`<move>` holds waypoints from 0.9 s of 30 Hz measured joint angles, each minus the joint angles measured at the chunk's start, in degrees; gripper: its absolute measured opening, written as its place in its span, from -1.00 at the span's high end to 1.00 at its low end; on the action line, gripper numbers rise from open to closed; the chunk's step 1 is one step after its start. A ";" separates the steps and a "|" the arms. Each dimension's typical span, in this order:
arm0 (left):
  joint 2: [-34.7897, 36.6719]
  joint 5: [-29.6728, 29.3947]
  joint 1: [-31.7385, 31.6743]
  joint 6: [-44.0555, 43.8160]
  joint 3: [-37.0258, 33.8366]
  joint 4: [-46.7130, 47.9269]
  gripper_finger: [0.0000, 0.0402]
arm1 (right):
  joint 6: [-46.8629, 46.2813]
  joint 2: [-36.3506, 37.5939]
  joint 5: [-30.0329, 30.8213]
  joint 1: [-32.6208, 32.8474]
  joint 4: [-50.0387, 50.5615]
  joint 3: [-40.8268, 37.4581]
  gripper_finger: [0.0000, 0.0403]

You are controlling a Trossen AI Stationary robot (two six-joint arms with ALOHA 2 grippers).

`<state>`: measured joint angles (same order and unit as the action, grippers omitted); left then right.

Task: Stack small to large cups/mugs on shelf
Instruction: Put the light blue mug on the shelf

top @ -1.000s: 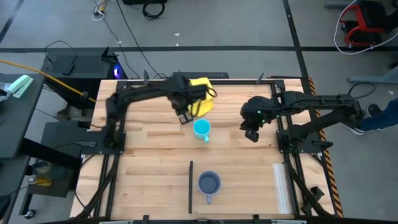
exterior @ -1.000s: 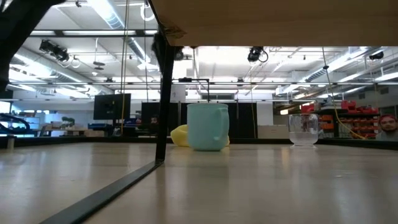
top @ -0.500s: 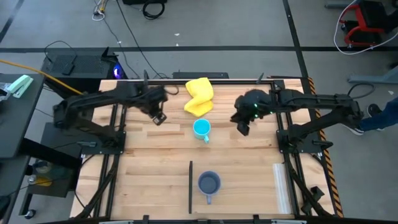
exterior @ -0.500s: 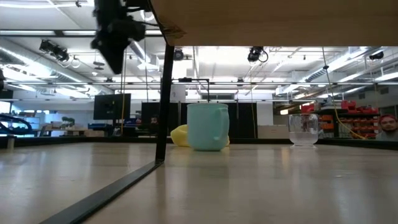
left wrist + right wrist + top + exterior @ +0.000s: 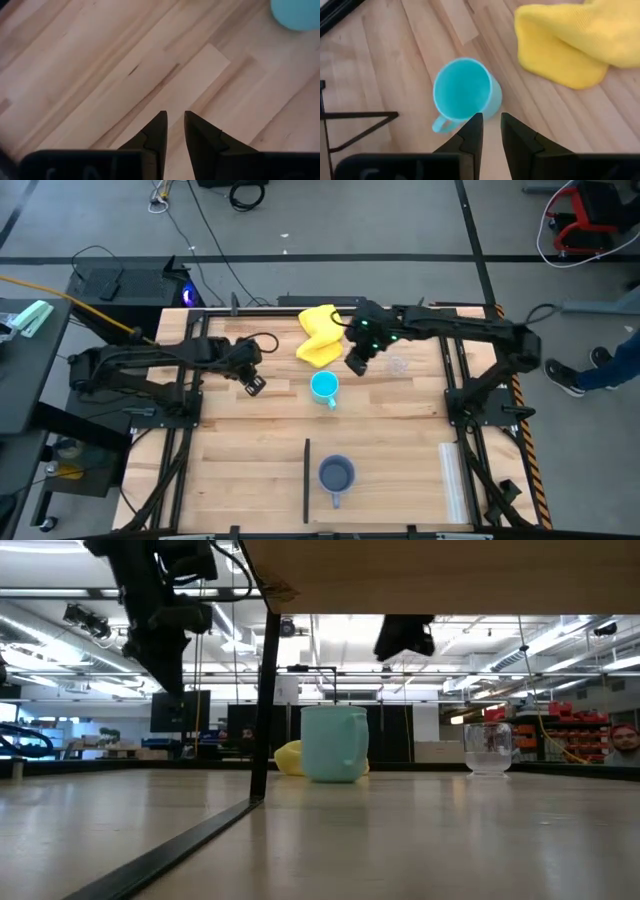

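Note:
The turquoise mug (image 5: 323,388) (image 5: 333,743) (image 5: 465,95) stands upright on its base mid-table, handle toward the near edge. The clear cup (image 5: 398,365) (image 5: 488,748) stands to its right. The grey-blue mug (image 5: 336,476) stands upright close to the near edge and is out of the low view. My right gripper (image 5: 357,363) (image 5: 491,119) (image 5: 405,635) hovers above the table just far-right of the turquoise mug, fingers slightly apart, touching nothing. My left gripper (image 5: 253,385) (image 5: 173,116) (image 5: 170,670) hangs over bare wood left of the mug, fingers slightly apart.
A yellow cloth (image 5: 320,335) (image 5: 570,45) lies crumpled near the far edge, behind the turquoise mug. A thin black bar (image 5: 306,475) runs along the table left of the grey-blue mug. A wooden board (image 5: 440,575) spans the top of the low view, over a black post (image 5: 262,700).
My left gripper has drawn back from the yellow cloth toward the table's left edge. My right gripper has swung from the right side toward the left and far edge, ending beside the turquoise mug; the clear cup it was above now shows in the high view.

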<state>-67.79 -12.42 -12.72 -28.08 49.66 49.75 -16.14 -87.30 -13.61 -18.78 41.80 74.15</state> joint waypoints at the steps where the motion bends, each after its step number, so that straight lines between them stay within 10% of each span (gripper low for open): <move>1: -0.03 0.02 0.11 0.00 -1.00 -1.71 0.63 | 0.18 -1.42 0.02 0.29 0.21 1.97 0.62; 11: -0.10 3.31 2.17 1.49 -10.21 -16.20 0.66 | 1.61 -13.11 4.55 1.63 14.31 16.39 0.62; 27: -0.10 3.25 2.78 7.27 -11.68 -27.97 0.71 | 5.88 -17.66 0.83 4.30 15.75 16.94 0.62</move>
<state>-67.90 -9.17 -9.94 -20.80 37.98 21.79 -10.26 -104.96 -12.78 -14.48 57.56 91.09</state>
